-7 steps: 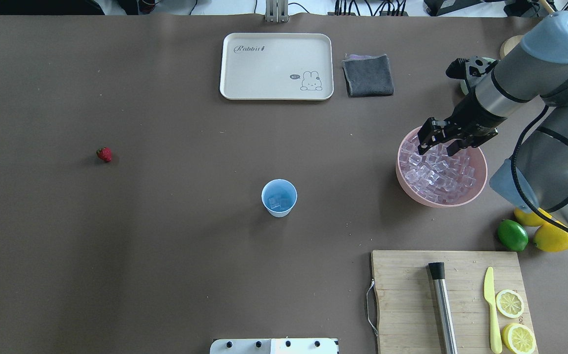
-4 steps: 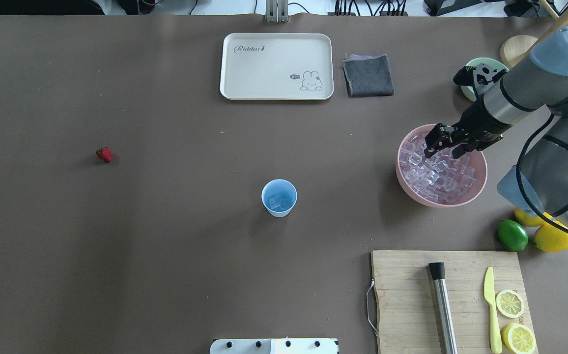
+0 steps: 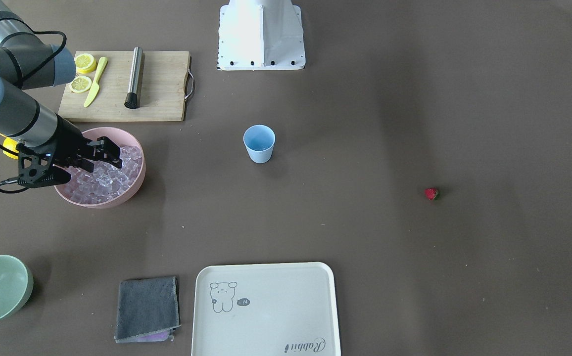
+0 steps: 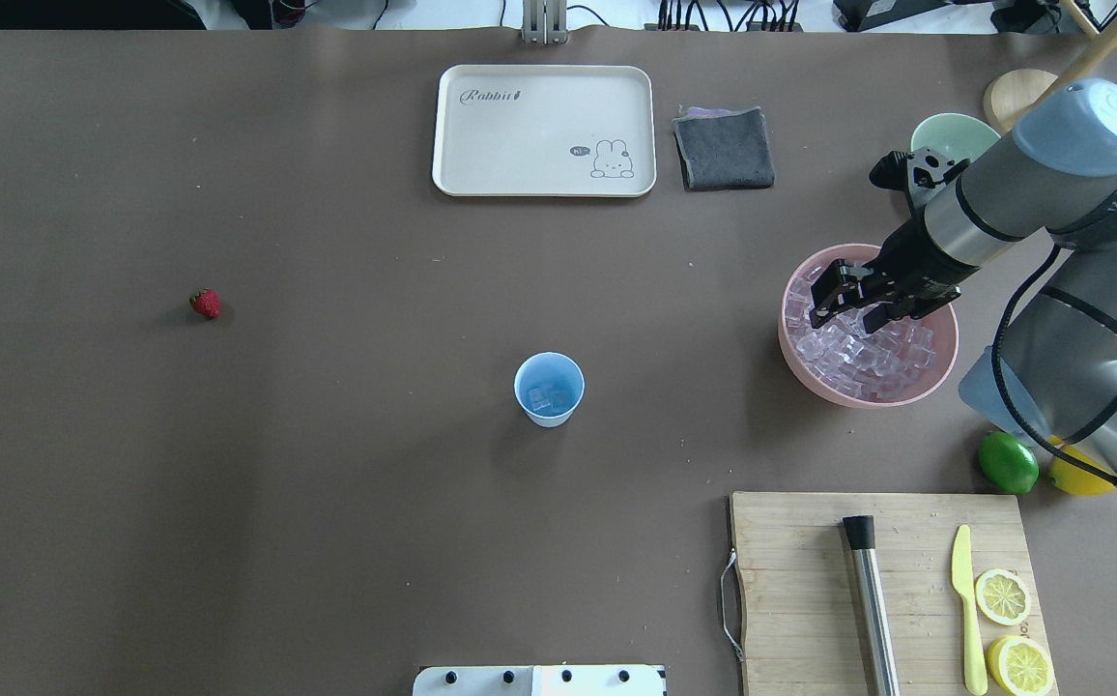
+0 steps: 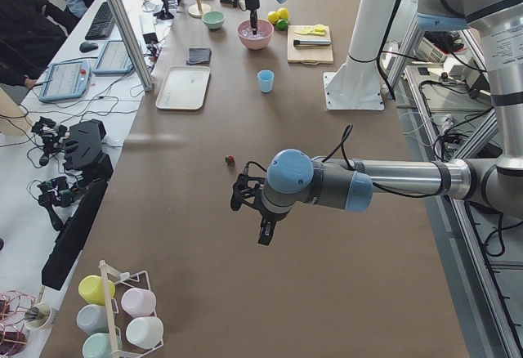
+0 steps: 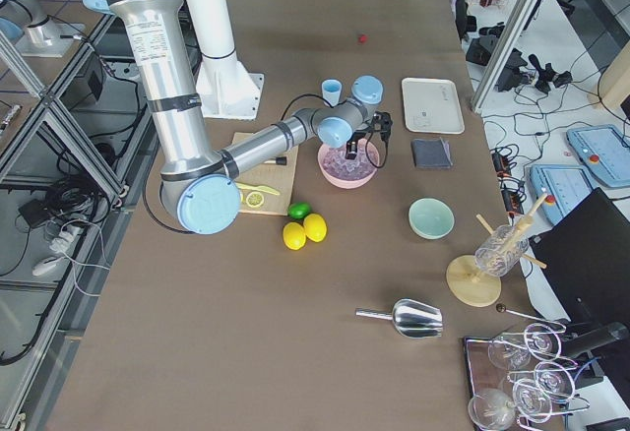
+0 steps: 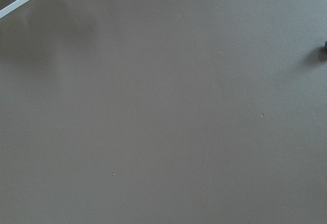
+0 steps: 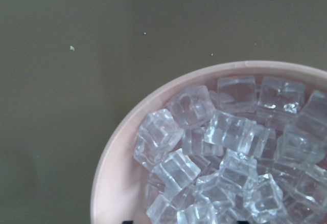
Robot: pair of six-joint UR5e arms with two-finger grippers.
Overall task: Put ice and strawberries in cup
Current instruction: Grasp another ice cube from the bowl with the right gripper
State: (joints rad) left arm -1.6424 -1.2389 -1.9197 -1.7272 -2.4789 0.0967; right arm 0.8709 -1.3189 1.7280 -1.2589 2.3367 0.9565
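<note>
- Tray [image 4: 543,130], far centre: lettered "Rabbit", with a rabbit drawing and a "hi" bubble.
- Right gripper [image 4: 846,307]: angled down over pink bowl [image 4: 948,353] of ice [image 4: 858,356]; fingers parted, holding nothing.
- Left gripper [image 5: 262,235]: hangs above table [image 5: 188,235]; fingers spread wide.
- Cup [image 4: 549,389], centre: cubes inside.
- Strawberry [image 4: 205,304]: left, alone.

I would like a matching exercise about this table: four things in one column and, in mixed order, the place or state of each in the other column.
Things:
1. cup
2. strawberry
3. pink bowl
4. knife

Places or states:
A. on the wooden board, beside the lemon halves
B. alone on the bare table
C. heaped with ice, under the right gripper
D. upright, only a little ice inside

Pairs: 1-D, 2-B, 3-C, 4-A
</note>
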